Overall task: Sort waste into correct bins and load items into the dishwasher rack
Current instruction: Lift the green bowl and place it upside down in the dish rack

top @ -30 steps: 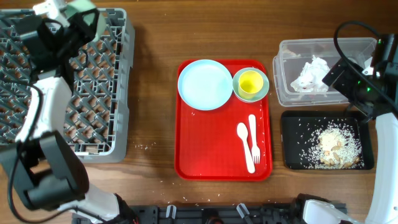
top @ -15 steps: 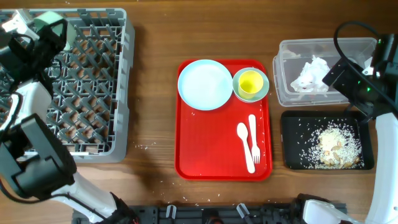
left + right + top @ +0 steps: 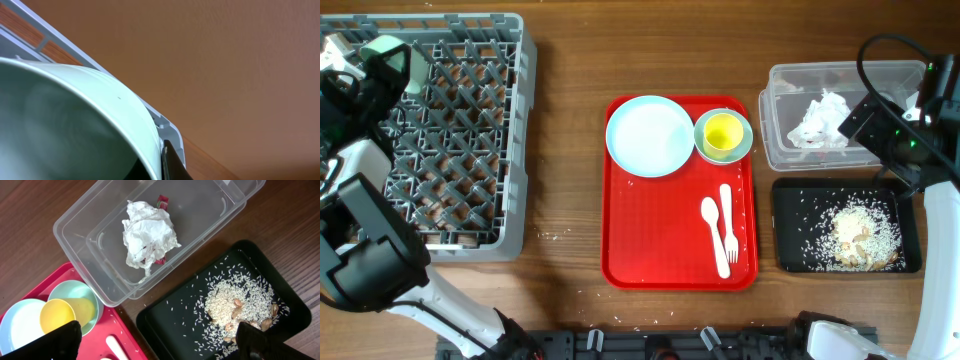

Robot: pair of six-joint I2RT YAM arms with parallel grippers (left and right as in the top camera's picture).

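At the left gripper [image 3: 380,62]: closed down tight on the rim of a pale blue-green bowl [image 3: 65,125], with one dark finger [image 3: 172,162] seen against the bowl's edge in the wrist view. Held over the far left corner of the dishwasher rack [image 3: 470,140], with the rack's grey rim just behind the bowl. Cannot tell whether touching the pegs.

At the right gripper [image 3: 162,342]: spread wide, holding nothing, hanging above the two bins at the right side of the table [image 3: 570,60].

Below it, in the clear tub [image 3: 775,110]: crumpled white tissue [image 3: 147,235] lying over a slim red wrapper [image 3: 162,201]. Just beside the tub, in the black tray [image 3: 785,200]: a heap of rice and food scraps [image 3: 235,305], with loose grains scattered around it.

Between bins and rack: a red serving tray [image 3: 660,250], bearing a round plate [image 3: 649,135] at its far left. Just beside the plate, a yellow cup [image 3: 723,133] sitting in a saucer [image 3: 745,150]. Nearer the front, a white spoon [image 3: 713,230] and fork [image 3: 728,215] side by side. A few stray rice grains on the wood by the rack's near right corner.
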